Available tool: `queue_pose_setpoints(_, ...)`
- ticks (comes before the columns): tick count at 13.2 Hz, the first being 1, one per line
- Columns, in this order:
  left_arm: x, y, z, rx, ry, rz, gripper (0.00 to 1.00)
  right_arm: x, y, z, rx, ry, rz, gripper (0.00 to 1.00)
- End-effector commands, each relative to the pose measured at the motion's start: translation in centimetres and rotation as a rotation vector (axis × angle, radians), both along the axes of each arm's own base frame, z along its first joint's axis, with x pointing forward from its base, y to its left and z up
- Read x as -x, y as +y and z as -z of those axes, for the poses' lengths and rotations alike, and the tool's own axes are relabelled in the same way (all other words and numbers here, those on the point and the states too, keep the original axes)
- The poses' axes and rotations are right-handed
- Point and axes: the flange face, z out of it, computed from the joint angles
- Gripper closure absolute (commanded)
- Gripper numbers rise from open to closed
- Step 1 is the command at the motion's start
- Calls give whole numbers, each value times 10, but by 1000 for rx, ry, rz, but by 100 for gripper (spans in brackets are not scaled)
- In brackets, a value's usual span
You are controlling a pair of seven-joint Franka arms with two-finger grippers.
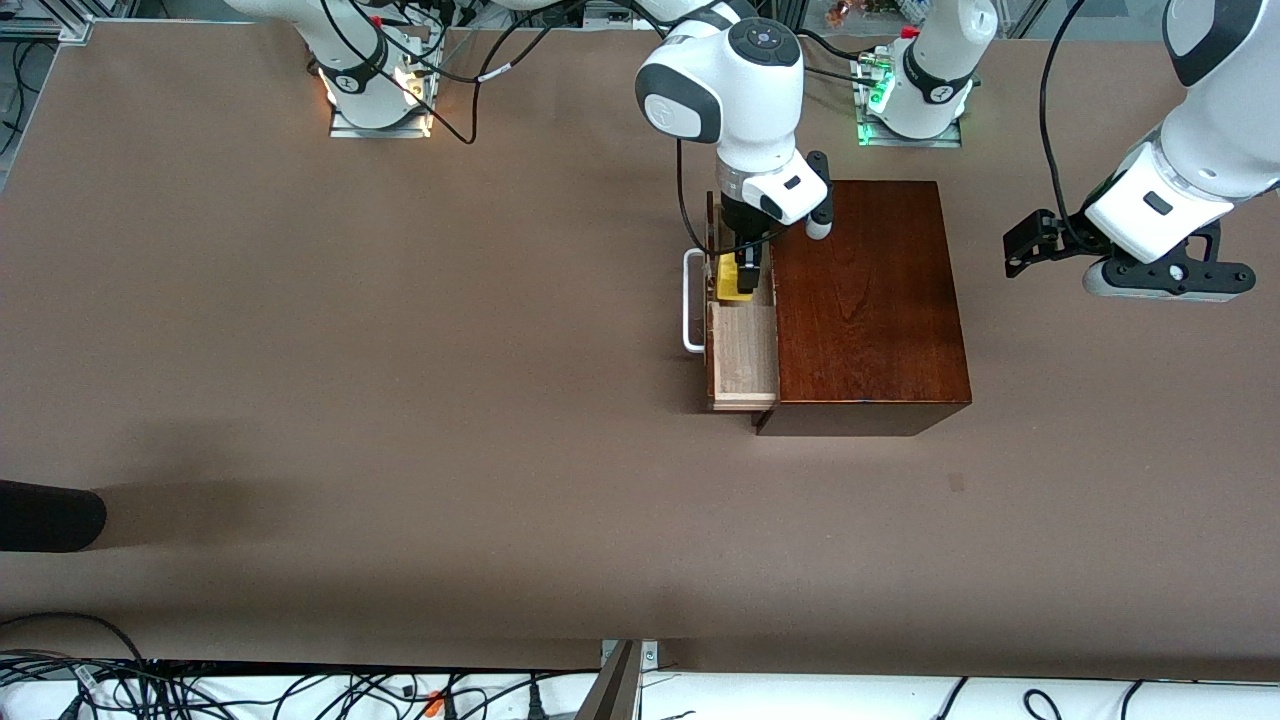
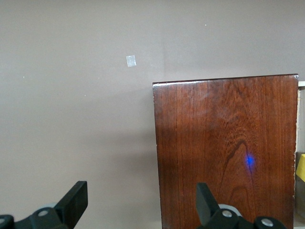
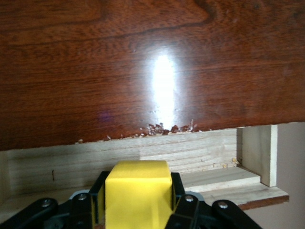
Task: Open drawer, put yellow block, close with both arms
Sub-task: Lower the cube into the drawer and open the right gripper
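Note:
The reddish-brown wooden box (image 1: 865, 300) stands mid-table with its drawer (image 1: 743, 352) pulled out toward the right arm's end; the white bar handle (image 1: 692, 300) shows on its front panel. My right gripper (image 1: 737, 280) is shut on the yellow block (image 1: 733, 280) and holds it over the open drawer tray. In the right wrist view the yellow block (image 3: 138, 193) sits between the black fingers (image 3: 177, 188), above the pale drawer floor (image 3: 214, 179). My left gripper (image 1: 1025, 245) is open and empty, in the air beside the box toward the left arm's end of the table; the box top (image 2: 226, 152) shows in its view.
The brown table (image 1: 400, 400) spreads around the box. A dark object (image 1: 45, 515) lies at the table's edge at the right arm's end. A small pale mark (image 2: 131, 61) lies on the table. Cables run along the near edge.

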Motion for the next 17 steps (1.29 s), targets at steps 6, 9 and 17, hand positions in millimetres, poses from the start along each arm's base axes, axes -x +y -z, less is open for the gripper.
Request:
queue_pose_setpoints(6,6,-1,-8,-25,-8,-2,0,13,3,19,14,37,-29,94)
queue_pose_setpoints(9,6,-2,-8,-25,-8,0,0,12,3,22,8,37,-25,94)
queue_pose_setpoints(17,6,-2,-8,-25,-8,0,0,16,4,33,-5,45,3,93)
